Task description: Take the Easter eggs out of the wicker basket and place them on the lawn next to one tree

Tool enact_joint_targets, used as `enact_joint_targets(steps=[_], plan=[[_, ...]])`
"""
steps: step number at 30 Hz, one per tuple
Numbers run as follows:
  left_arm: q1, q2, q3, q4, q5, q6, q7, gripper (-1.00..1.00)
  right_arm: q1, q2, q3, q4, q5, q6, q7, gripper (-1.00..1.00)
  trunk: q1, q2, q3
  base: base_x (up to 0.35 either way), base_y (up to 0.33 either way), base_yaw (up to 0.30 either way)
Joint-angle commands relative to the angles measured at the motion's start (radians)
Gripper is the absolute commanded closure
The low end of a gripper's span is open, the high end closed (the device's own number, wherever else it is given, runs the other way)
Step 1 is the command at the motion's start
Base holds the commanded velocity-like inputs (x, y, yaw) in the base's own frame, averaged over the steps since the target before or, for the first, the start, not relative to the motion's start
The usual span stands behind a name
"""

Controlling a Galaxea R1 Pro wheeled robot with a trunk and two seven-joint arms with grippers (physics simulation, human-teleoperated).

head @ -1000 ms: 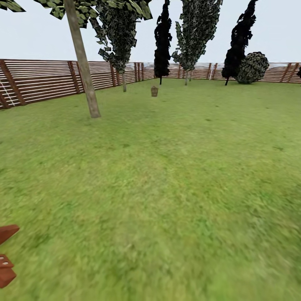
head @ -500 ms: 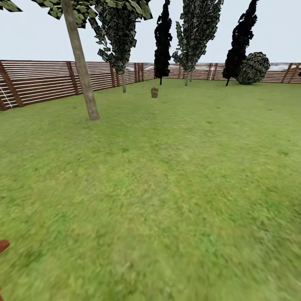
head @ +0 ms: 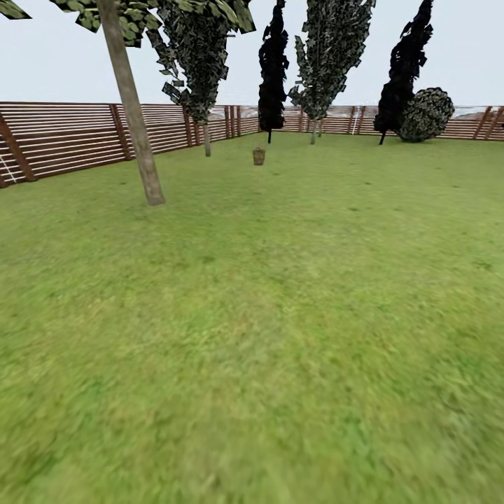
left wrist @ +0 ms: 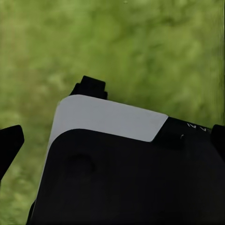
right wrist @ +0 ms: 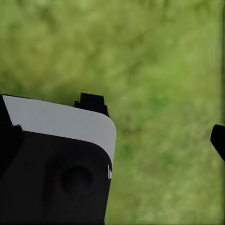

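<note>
A broad lawn (head: 280, 315) is seen in the head view, ringed by a brown slatted fence (head: 63, 136) across the upper part of the frame. The wicker basket (head: 259, 155) stands small and far off, upper centre, on the grass; its contents cannot be made out. A pale-trunked tree (head: 133, 112) rises at upper left, well apart from the basket. In both wrist views blurred grass lies beyond dark robot housing (left wrist: 122, 173); whether the jaws are open or closed cannot be told.
</note>
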Motion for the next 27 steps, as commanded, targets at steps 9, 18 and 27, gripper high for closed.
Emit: enact_joint_targets(steps=[9,18,27], plan=[[-0.001,0.0,0.002,0.0,0.005,0.004,0.0,-1.0,-0.001,0.002,0.004,0.002,0.009,-0.002,-0.006,-1.0,-0.034,0.063,0.028,0.329,0.0,0.0],[-0.001,0.0,0.002,-0.001,0.005,0.005,0.0,-1.0,-0.001,0.002,0.004,0.002,0.009,-0.002,-0.006,-1.0,-0.069,0.126,0.056,0.329,0.0,0.0],[-0.001,0.0,0.002,-0.001,0.005,0.004,0.0,-1.0,-0.001,0.002,0.004,0.002,0.01,-0.002,-0.006,-1.0,-0.103,0.189,0.084,0.329,0.0,0.0]])
